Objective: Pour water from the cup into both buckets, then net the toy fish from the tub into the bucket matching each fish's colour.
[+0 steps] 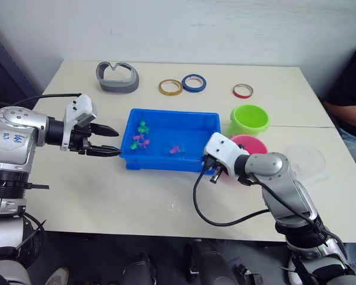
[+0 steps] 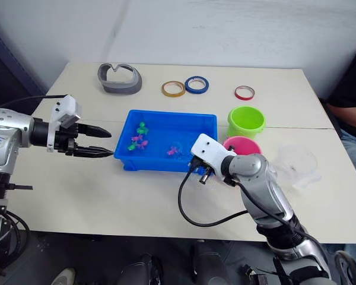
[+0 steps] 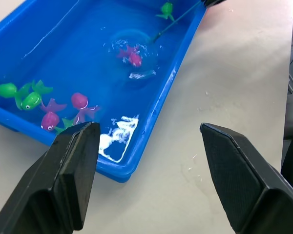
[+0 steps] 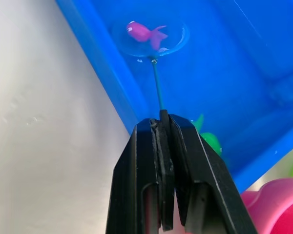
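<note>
The blue tub [image 1: 190, 127] holds water and several toy fish, green ones [image 3: 31, 100] and pink ones [image 3: 79, 100]. My right gripper [image 4: 162, 119] is shut on the net's thin teal handle at the tub's near right corner. The net's hoop [image 4: 178, 41] lies in the water under a pink fish [image 4: 141, 31]. My left gripper [image 1: 117, 143] is open and holds nothing, just left of the tub. The green bucket [image 1: 249, 119] and the pink bucket [image 1: 252, 142] stand right of the tub. The clear cup [image 2: 296, 163] sits on the table further right.
A grey curved object [image 1: 117, 77] lies at the back left. Yellow [image 1: 170, 87], blue [image 1: 193, 82] and red [image 1: 242, 91] tape rings lie behind the tub. A black cable [image 1: 204, 214] loops below my right wrist. A person [image 1: 353, 89] sits at the right edge.
</note>
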Robot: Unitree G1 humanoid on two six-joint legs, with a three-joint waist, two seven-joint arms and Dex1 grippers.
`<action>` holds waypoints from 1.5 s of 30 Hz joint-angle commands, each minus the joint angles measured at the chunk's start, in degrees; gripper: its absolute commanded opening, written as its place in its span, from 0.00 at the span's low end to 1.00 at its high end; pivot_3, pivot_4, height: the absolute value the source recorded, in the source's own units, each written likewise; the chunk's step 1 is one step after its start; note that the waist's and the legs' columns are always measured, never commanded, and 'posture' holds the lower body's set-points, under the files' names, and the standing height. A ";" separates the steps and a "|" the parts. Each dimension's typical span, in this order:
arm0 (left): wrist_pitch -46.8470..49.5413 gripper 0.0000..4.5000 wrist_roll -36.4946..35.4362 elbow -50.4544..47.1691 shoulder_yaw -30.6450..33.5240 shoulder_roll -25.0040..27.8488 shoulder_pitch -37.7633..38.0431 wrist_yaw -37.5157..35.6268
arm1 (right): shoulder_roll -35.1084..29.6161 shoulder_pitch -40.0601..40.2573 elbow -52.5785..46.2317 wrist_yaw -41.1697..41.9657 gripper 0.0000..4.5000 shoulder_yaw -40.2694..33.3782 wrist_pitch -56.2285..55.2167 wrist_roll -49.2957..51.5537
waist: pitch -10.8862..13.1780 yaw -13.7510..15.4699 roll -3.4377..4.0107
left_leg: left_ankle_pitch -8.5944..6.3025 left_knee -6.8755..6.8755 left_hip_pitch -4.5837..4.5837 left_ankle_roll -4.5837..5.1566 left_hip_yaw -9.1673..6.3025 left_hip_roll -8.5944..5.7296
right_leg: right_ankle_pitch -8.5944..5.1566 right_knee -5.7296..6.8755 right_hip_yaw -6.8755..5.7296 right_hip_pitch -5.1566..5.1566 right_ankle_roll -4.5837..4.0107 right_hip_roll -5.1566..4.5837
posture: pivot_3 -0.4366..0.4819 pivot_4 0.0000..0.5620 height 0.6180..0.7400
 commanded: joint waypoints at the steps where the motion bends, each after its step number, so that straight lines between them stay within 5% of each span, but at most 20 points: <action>1: 0.31 0.80 -1.56 -2.09 2.03 0.98 0.22 0.73 | 2.50 -2.62 -3.07 -2.10 0.00 -4.67 6.60 4.47 | 0.00 0.00 0.00 | 0.00 0.00 0.00 0.00 0.00 0.00 | 0.00 0.00 0.00 0.00 0.00 0.00 | 0.48 0.27 0.61; 13: -1.26 0.80 -3.80 -1.27 2.98 -1.40 -0.54 3.34 | 1.73 -10.85 -6.26 -5.64 0.00 -13.47 21.50 17.96 | 0.00 0.00 0.00 | -0.02 -0.06 -0.06 0.03 -0.03 -0.01 | 0.00 -0.11 -0.02 -0.01 0.00 -0.01 | 0.48 0.27 0.61; 29: -4.68 0.80 -3.35 5.12 -0.18 -5.51 -6.97 0.86 | -5.15 -9.43 -10.44 -9.13 0.00 -17.16 21.09 28.47 | 0.00 0.35 0.00 | -0.04 -0.08 -0.24 0.07 -0.15 -0.01 | 0.00 -0.31 -0.12 -0.02 0.00 -0.01 | 0.48 0.27 0.61; 37: -14.11 0.80 -0.42 20.72 -4.45 -14.70 -19.32 -3.90 | -15.74 -7.88 -19.68 -5.80 0.00 -31.55 28.42 36.18 | 0.01 1.68 0.02 | -0.06 -0.12 -0.56 0.11 -0.42 -0.02 | 0.02 -0.66 -0.37 -0.07 0.01 -0.02 | 0.48 0.27 0.61; 45: -23.92 0.80 2.62 35.76 -5.84 -22.51 -27.77 -6.62 | -30.39 2.96 -24.34 -3.40 0.00 -48.85 28.74 42.54 | 0.02 1.88 0.04 | -0.07 -0.27 -0.61 0.12 -0.49 -0.05 | 0.01 -0.81 -0.43 -0.07 0.02 -0.02 | 0.48 0.27 0.61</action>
